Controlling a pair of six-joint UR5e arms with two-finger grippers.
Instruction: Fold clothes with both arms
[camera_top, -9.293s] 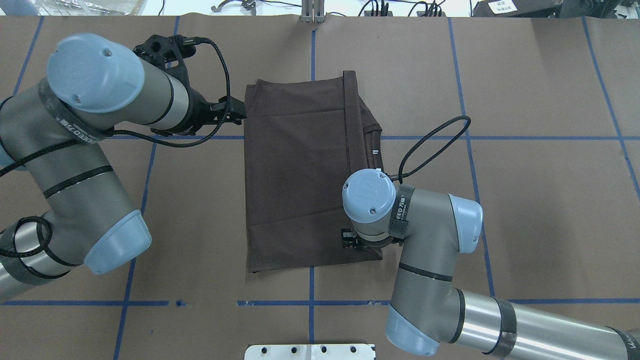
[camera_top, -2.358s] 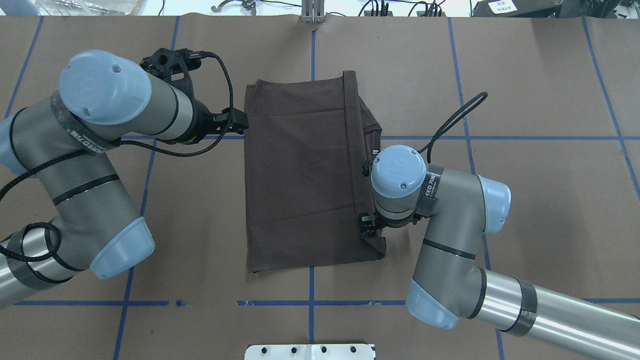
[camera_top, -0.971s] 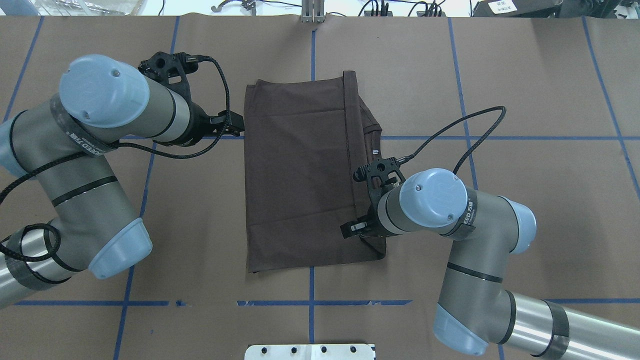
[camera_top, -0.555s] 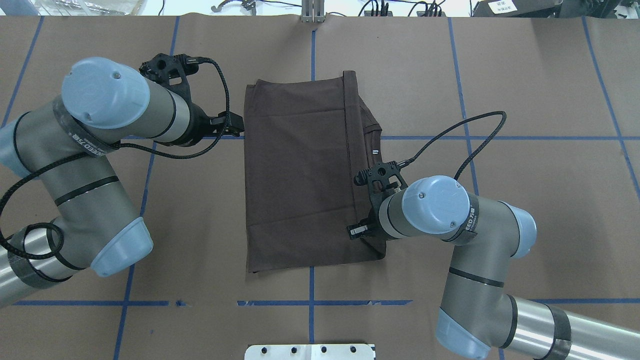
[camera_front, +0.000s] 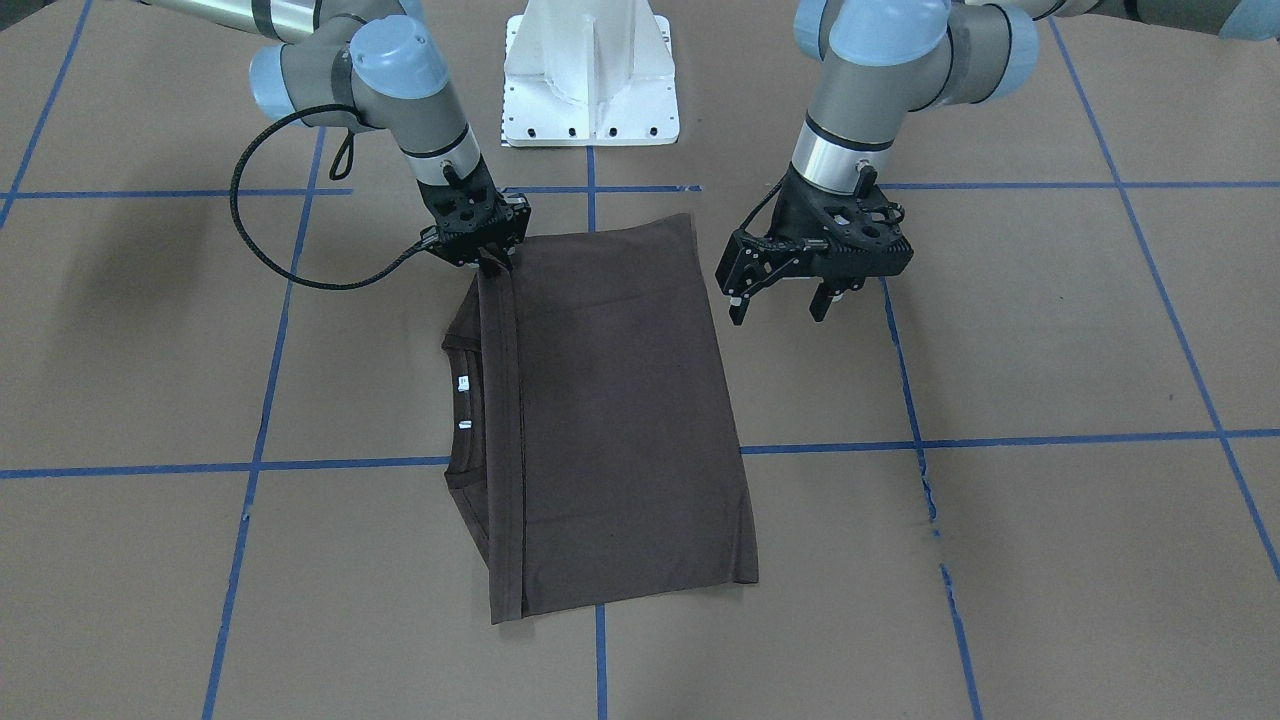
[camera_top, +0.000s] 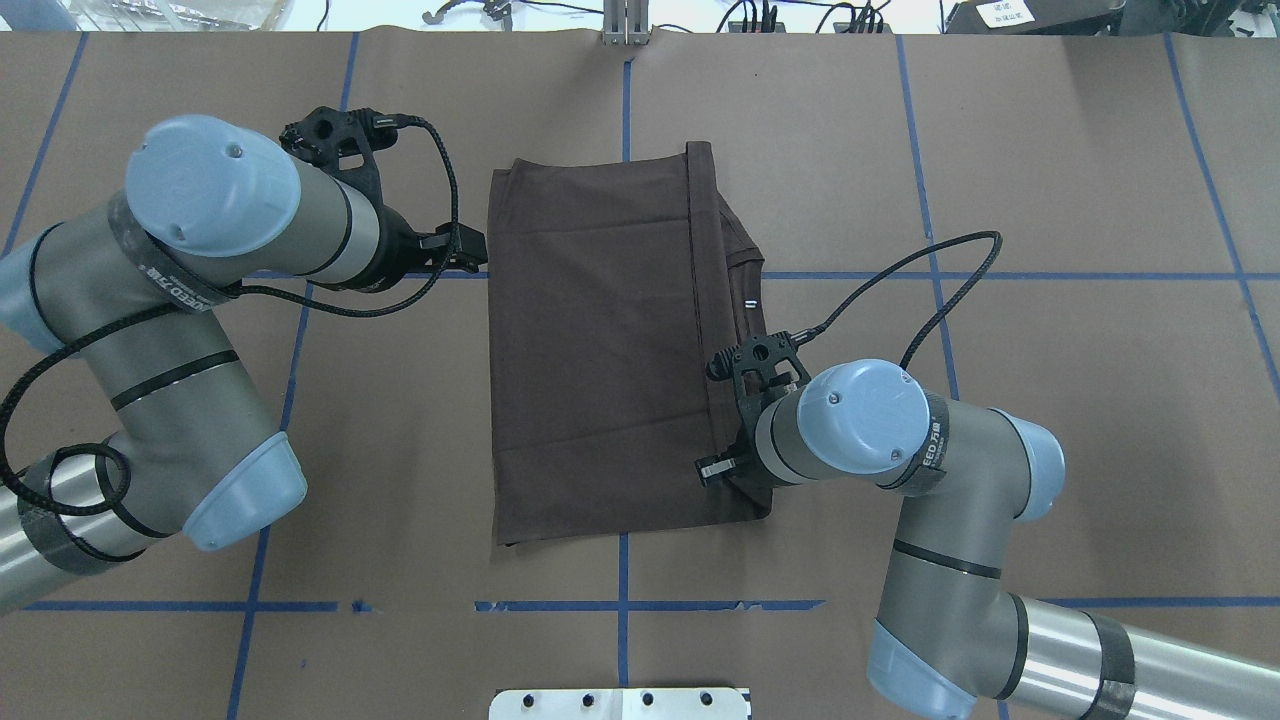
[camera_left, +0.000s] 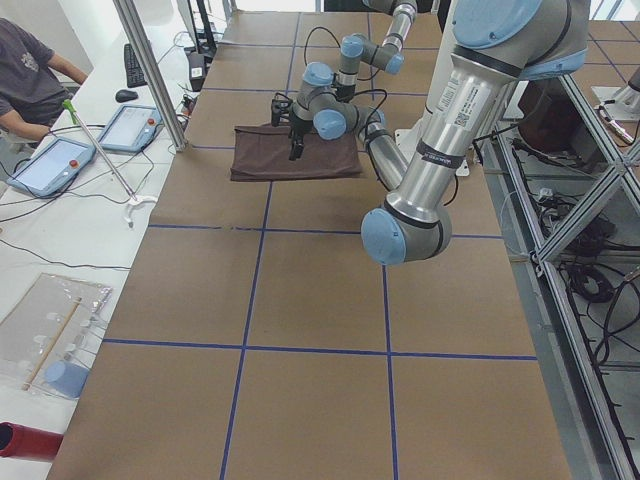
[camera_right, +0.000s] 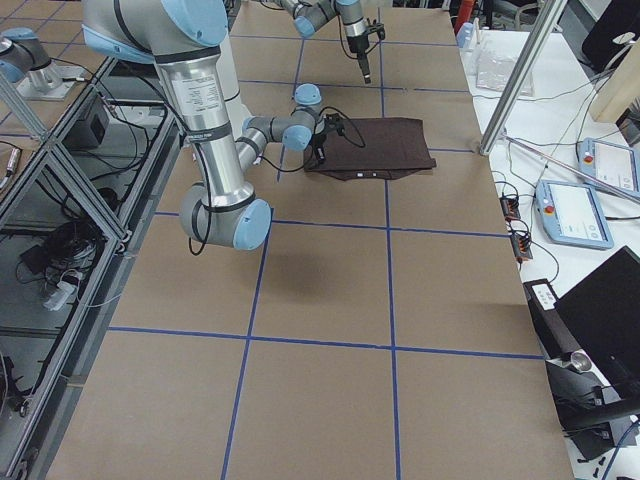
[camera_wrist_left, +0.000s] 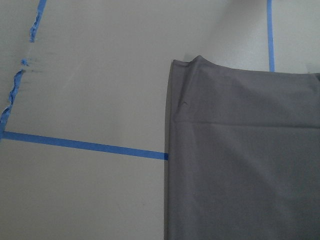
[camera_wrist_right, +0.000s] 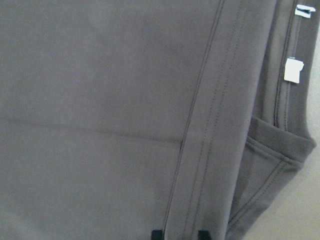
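Status: the T-shirt (camera_front: 620, 420) lies flat at the middle of the table (camera_front: 1050, 560), folded to a rectangle, with its collar (camera_front: 462, 410) showing along one long edge. By judgement, at least one further fold is outstanding. Right claw (camera_front: 492, 262): jaws nearly together, tips on a shirt corner; whether cloth is pinched cannot be told. Left claw (camera_front: 783, 305): spread wide, empty, just beside the opposite edge.

The T-shirt (camera_front: 610, 400) is matt, fine-knit cloth with stitched hems. The counter (camera_front: 1050, 330) is surfaced in matt brown paper, striped with blue tape (camera_front: 1000, 440). The right arm (camera_top: 940, 540) is satin grey metal with smooth plastic caps (camera_top: 850, 415).
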